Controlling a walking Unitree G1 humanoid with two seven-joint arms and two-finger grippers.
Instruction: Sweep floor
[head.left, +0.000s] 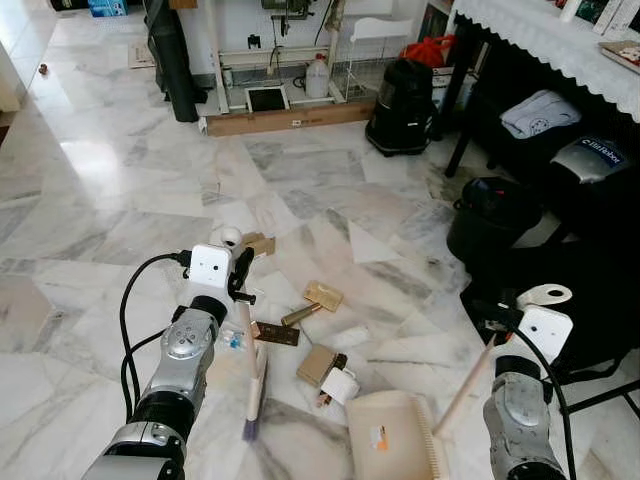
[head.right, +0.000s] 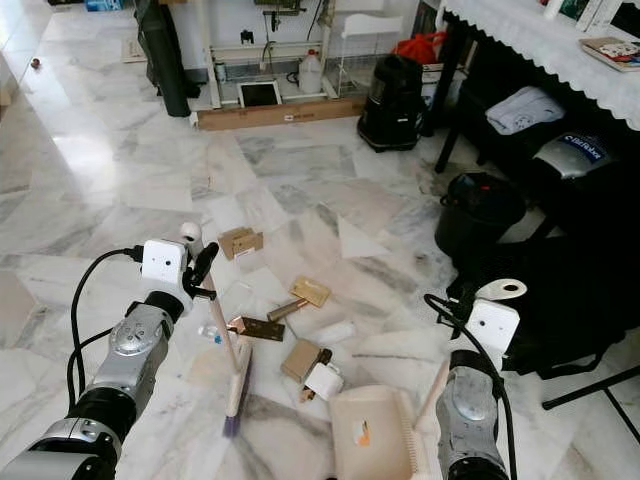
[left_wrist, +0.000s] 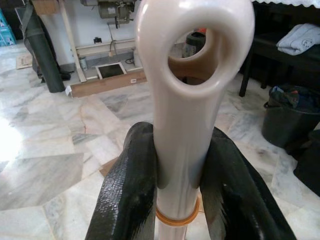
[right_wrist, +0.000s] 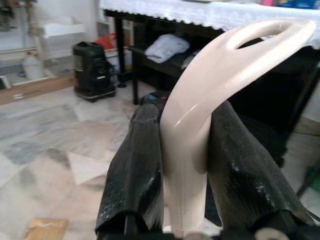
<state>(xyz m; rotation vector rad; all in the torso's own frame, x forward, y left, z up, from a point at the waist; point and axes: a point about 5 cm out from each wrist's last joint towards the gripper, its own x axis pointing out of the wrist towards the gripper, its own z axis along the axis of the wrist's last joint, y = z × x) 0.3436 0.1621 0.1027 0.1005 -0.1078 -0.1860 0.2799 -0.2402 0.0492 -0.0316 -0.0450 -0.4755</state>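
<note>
Left pincer (left_wrist: 182, 180) pinches the broom (head.left: 250, 375) handle, bristles down on the floor (head.left: 130, 190) beside scattered scraps (head.left: 322, 295). Right pincer (right_wrist: 185, 165) clamps the dustpan (head.left: 392, 438) handle, the pan resting just on the near side of the litter.

Over by the far wall, a black vacuum (head.left: 402, 105), squat and upright. Just left of the vacuum, a long wooden plank (head.left: 290, 118) flat on the marble. Beyond the plank, a white jug (head.left: 317, 77) and a small dark framed panel (head.left: 266, 98) under a white metal frame (head.left: 240, 50). Well left of the vacuum, a tall dark bag (head.left: 172, 60) standing on end. Right behind the vacuum, a red bag (head.left: 430, 50). Right of the vacuum, a dark table with a white lace cloth (head.left: 550, 40); below it a folded pale cloth (head.left: 540, 112) and a grey labelled bag (head.left: 590, 158). Nearer than the vacuum and to its right, a black bucket (head.left: 490, 215).
</note>
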